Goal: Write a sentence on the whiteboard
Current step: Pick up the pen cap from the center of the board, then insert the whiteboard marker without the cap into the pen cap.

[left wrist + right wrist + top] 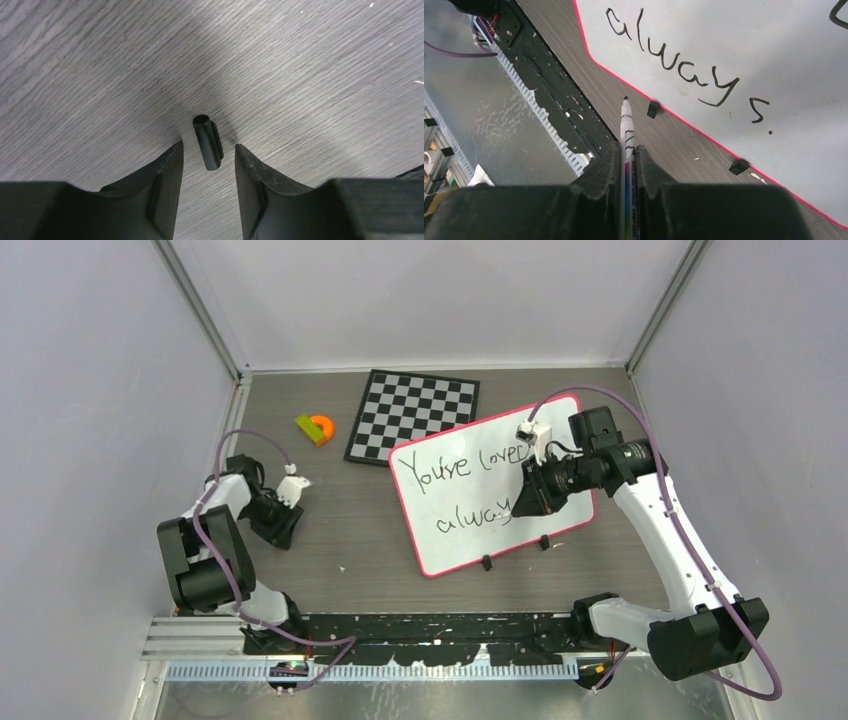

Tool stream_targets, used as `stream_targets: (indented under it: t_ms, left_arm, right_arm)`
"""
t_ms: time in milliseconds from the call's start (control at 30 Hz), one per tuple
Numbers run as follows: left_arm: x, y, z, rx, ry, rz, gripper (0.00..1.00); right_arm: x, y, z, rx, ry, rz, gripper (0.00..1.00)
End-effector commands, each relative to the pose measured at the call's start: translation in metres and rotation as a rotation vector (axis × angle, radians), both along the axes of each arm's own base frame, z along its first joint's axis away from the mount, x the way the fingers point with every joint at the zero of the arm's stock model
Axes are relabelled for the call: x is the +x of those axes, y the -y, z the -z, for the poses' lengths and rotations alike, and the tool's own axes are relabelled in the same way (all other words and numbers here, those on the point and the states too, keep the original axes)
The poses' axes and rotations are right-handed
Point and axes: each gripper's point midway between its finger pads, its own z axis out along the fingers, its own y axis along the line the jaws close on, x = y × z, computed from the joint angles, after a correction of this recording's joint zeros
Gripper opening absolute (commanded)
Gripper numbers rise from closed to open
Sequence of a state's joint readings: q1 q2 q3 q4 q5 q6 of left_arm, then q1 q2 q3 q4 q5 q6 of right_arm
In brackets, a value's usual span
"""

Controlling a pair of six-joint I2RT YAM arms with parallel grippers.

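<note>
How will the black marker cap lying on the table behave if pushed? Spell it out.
The marker cap looks round-bodied, so it probably rolls sideways, though its side clip may stop it. Small and hollow, it is likely light and skids easily on the table.

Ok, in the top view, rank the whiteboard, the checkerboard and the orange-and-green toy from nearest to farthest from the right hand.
1. whiteboard: directly beneath the right hand.
2. checkerboard: farther back and to the left, by the whiteboard's far corner.
3. orange-and-green toy: farthest left, beyond the checkerboard.
</note>
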State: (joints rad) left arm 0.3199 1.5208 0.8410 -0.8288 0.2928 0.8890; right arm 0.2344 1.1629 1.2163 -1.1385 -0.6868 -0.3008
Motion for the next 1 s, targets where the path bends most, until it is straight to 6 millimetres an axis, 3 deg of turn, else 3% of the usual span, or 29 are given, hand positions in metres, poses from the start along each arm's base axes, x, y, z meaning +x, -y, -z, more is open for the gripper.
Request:
stream_targets:
  t_ms: [0,100,167,267,333,467,600,767,900,967]
  left_arm:
    - [-0.003,0.002,0.018,0.073,0.008,0.043,0.41]
    - [-0.01,0.008,0.022,0.087,-0.002,0.071,0.3]
    - [-0.01,0.011,0.02,0.083,0.007,0.074,0.16]
    - [-0.004,0.019,0.006,0.043,0.037,0.056,0.03]
    - [-0.001,0.029,-0.01,-0.014,0.053,0.049,0.0]
    - [0.008,0.053,-0.06,-0.133,0.134,0.069,0.0]
    - [0.007,0.092,-0.126,-0.221,0.215,0.179,0.0]
    - [-0.019,0.161,-0.211,-0.349,0.317,0.38,0.0]
    - [-0.046,0.209,-0.252,-0.372,0.388,0.579,0.0]
    - [-0.055,0.226,-0.261,-0.351,0.408,0.653,0.0]
  right_arm:
    - [-0.003,-0.003,-0.013,0.022,0.04,-0.029,0.0]
    - [-0.003,-0.004,-0.014,0.025,0.041,-0.031,0.0]
    - [-0.004,-0.005,-0.015,0.027,0.038,-0.034,0.0]
    - [-0.006,-0.01,-0.02,0.04,0.036,-0.045,0.0]
    - [-0.007,-0.014,-0.026,0.05,0.038,-0.048,0.0]
    - [-0.009,-0.025,-0.037,0.079,0.046,-0.059,0.0]
    - [-0.003,-0.04,-0.052,0.138,0.059,-0.052,0.0]
    - [0.005,-0.056,-0.087,0.249,0.066,-0.053,0.0]
    - [0.002,-0.07,-0.108,0.317,0.072,-0.09,0.0]
    - [0.0,-0.078,-0.112,0.332,0.055,-0.107,0.0]
